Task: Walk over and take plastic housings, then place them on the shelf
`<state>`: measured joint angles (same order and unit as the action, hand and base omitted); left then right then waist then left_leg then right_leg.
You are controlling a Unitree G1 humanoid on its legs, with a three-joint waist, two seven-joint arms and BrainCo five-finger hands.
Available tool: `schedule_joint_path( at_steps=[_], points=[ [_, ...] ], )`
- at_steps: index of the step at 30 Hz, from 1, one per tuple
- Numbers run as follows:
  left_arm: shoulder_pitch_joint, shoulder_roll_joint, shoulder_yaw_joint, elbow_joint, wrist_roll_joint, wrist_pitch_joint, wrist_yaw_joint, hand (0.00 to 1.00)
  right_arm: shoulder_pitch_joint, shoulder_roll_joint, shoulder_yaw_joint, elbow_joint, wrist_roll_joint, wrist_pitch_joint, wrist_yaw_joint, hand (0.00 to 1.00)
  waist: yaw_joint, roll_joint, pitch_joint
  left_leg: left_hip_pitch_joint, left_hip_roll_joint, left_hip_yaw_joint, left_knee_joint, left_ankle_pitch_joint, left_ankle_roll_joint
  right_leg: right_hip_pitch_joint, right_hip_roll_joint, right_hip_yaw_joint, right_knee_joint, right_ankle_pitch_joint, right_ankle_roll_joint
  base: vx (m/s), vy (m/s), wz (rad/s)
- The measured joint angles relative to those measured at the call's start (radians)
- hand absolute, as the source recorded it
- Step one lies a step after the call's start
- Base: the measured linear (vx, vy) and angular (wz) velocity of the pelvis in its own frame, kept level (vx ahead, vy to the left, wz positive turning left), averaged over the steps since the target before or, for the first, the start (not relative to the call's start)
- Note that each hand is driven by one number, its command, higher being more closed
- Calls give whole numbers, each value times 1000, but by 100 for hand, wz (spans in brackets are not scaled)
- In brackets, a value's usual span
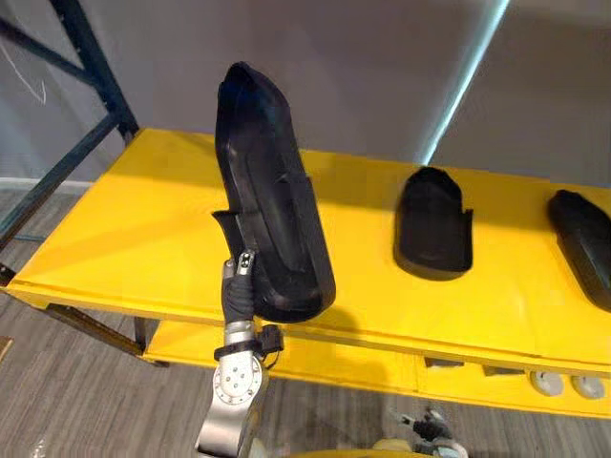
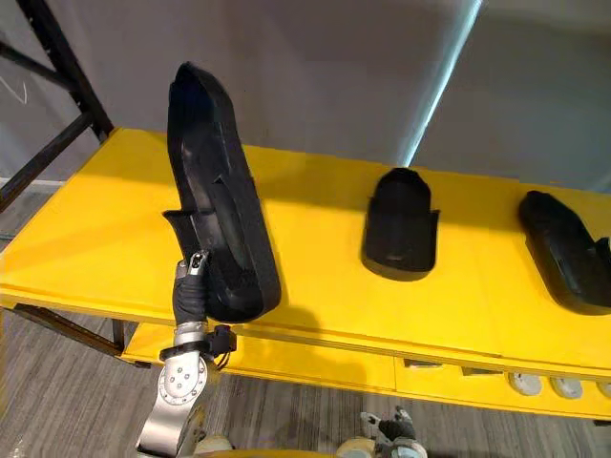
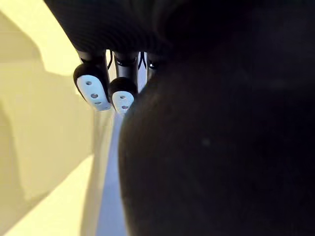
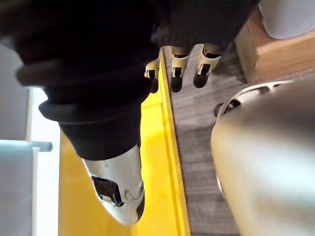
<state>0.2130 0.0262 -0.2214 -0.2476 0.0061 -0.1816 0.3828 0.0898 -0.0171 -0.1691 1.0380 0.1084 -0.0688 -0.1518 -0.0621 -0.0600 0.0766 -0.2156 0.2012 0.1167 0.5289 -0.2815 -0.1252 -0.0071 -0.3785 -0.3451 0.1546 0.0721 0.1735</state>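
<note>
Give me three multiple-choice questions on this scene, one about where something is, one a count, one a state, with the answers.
1. Where does the short middle housing rest?
A on the floor; B on the yellow shelf; C on a cart.
2. How many black housings show in the eye views?
A two; B three; C five.
3. How is the tall housing placed?
A lying flat; B hanging from the frame; C held upright by the left hand.

Answers:
1 B, it sits on the yellow top.
2 B, the tall one, the middle one and the right housing.
3 C, the hand grips its lower end at the shelf's front edge.
</note>
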Motion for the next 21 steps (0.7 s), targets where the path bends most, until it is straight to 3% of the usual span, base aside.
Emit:
schedule_joint_path(
  at_steps=[1, 2, 3, 4, 5, 6, 7, 8, 9, 12, 15, 17, 18, 21],
  points=[
    [0, 5, 2, 0, 0, 0, 4, 100, -1, 2, 4, 1, -5, 1, 0, 0, 6, -1, 0, -3, -4, 12, 14, -15, 10, -11, -5, 7, 1, 18, -20, -93, 489, -53],
    [1, 18, 5, 3, 3, -1, 12, 100, -12, 1, 26, 9, -20, 4, 0, 0, 25, -1, -4, 4, -9, 62, 2, -32, 34, -53, -14, 11, -6, 87, -119, -115, 443, -83],
    [5, 18, 19, 8, 5, -2, 12, 100, -31, -3, 40, 8, -34, 8, 1, 0, 34, 11, -5, 14, -12, 109, -32, -17, 57, -94, -12, 0, 27, 92, -189, -110, 409, -82],
    [5, 19, 24, 12, 5, -2, 13, 100, -35, -5, 45, 6, -37, 8, 1, 0, 33, 13, -3, 17, -17, 119, -42, -10, 66, -107, -11, 1, 60, 71, -183, -131, 330, -71],
    [5, 16, 30, 52, 5, 0, 13, 100, -41, -7, 53, 4, -40, 7, 2, 0, 19, 15, 1, 63, -44, 150, -113, 25, 97, -147, 41, 26, 230, -94, -122, -104, 205, -57],
    [7, 9, 24, 70, 6, 3, 10, 100, -42, -11, 55, 2, -41, 6, 2, 0, 20, 25, 7, 95, -54, 183, -149, 39, 108, -153, 103, 61, 281, -185, -116, -108, 164, -61],
    [7, 6, 18, 73, 7, 3, 9, 100, -42, -14, 60, -4, -41, 6, 2, 0, 19, 33, 11, 106, -59, 191, -163, 46, 111, -152, 141, 80, 297, -219, -106, -124, 112, -39],
    [4, 3, -1, 72, 12, 3, 4, 100, -40, -12, 62, -7, -40, 1, 2, 0, 6, 36, 11, 110, -78, 197, -189, 64, 119, -145, 211, 108, 289, -278, -103, -123, 90, -9],
    [2, -6, -14, 72, 18, 3, -9, 100, -39, -11, 61, -7, -39, -1, 2, 0, -5, 29, 9, 109, -96, 195, -203, 74, 119, -125, 248, 126, 236, -311, -136, -117, 71, 4],
    [6, -24, -54, 73, 58, 13, -20, 100, -16, -12, 45, -45, -34, -1, 3, 0, -9, 56, 15, 137, -103, 186, -259, 107, 113, -81, 275, 143, 151, -269, -136, -86, 33, 1],
    [6, -24, -46, 69, 80, 13, -35, 100, 7, 5, 38, -75, -29, 3, 2, 0, -2, 43, 6, 183, -108, 195, -348, 155, 102, -49, 287, 141, 94, -238, -143, -23, -40, -4],
    [7, -25, -33, 66, 86, 13, -43, 100, 23, 12, 33, -89, -29, 0, 2, 0, 4, 38, 1, 190, -102, 203, -370, 163, 96, -42, 298, 144, 66, -222, -148, 3, -49, -16],
    [7, -24, -13, 58, 89, 18, -54, 100, 34, 18, 29, -101, -29, 3, 2, 0, 21, 32, -3, 196, -95, 217, -384, 167, 90, -37, 310, 155, 37, -207, -151, 14, -43, -24],
    [6, -25, 6, 58, 94, 24, -54, 100, 49, 22, 26, -119, -29, 4, 3, 0, 21, 28, -7, 205, -91, 222, -394, 169, 88, -14, 321, 157, -6, -185, -150, 62, -21, -13]
  ],
)
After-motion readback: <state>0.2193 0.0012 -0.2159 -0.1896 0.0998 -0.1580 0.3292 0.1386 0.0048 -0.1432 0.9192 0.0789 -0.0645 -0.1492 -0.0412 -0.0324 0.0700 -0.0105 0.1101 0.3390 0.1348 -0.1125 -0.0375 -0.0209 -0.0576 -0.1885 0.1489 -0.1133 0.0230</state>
